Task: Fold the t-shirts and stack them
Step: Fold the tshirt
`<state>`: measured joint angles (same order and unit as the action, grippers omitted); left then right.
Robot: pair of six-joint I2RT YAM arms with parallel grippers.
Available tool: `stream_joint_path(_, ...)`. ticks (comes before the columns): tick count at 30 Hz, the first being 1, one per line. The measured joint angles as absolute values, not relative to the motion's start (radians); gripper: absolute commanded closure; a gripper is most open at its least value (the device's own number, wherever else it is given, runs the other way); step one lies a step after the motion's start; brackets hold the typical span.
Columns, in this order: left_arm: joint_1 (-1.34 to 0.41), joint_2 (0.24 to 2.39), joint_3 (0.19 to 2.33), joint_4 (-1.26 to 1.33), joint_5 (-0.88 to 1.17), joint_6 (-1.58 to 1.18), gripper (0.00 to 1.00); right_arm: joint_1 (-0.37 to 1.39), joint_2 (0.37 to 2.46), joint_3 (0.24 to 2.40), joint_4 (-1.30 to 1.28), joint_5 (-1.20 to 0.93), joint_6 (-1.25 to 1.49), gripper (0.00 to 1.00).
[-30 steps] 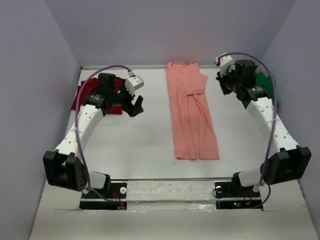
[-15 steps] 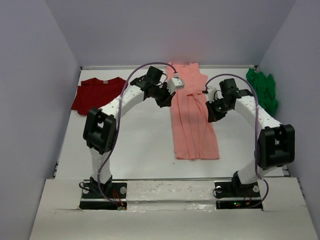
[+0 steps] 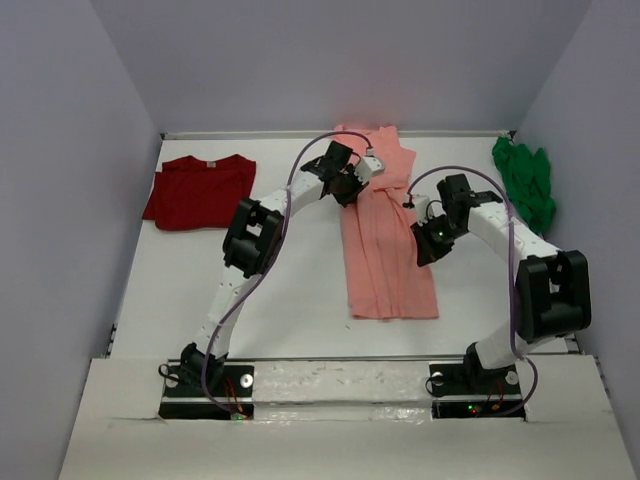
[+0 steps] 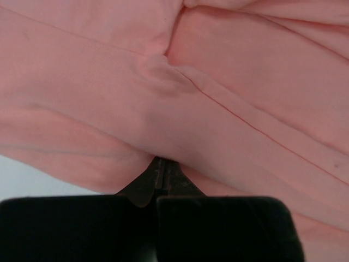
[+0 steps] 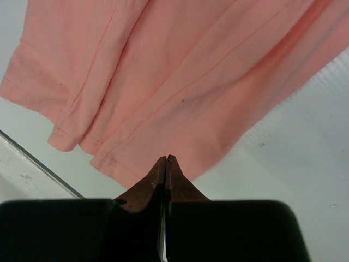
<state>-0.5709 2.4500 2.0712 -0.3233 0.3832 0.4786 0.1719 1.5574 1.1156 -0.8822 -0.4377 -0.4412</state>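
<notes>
Left pincer (image 4: 158, 166): pressed together, tips tucked under a fold at the edge of the salmon-pink t-shirt (image 4: 218, 82). Whether cloth is caught between them cannot be told.
Left pincer's place: in the top view it sits at the shirt's upper left edge, near the sleeve.
Right pincer (image 5: 166, 161): pressed together, with nothing seen between the fingers. The tips point at the salmon-pink cloth near its hem corner, and contact cannot be judged.
Right pincer's place: in the top view it is at the shirt's right edge, about halfway along its length.
Salmon-pink t-shirt, lay: folded lengthwise into a long narrow strip in the middle of the tabletop (image 3: 280, 290). The collar end is toward the far wall and the hem toward the arm bases.
Dark red t-shirt (image 3: 198, 190): spread flat at the far left of the tabletop, its neck label (image 3: 211, 163) showing, well apart from both pincers.
Bright green t-shirt (image 3: 525, 185): crumpled in a heap at the far right edge, apart from the right arm.
</notes>
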Motion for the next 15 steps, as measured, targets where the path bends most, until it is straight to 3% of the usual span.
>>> stream_joint_path(6,-0.584,2.511,2.17,-0.302,0.327,0.466,1.0,0.172,1.582,1.093,-0.878,-0.438,-0.466,1.0)
stream_joint_path(15,-0.628,2.523,2.156,-0.281,0.216,0.479,1.0,0.172,1.734,1.063,-0.82,-0.401,-0.506,1.0)
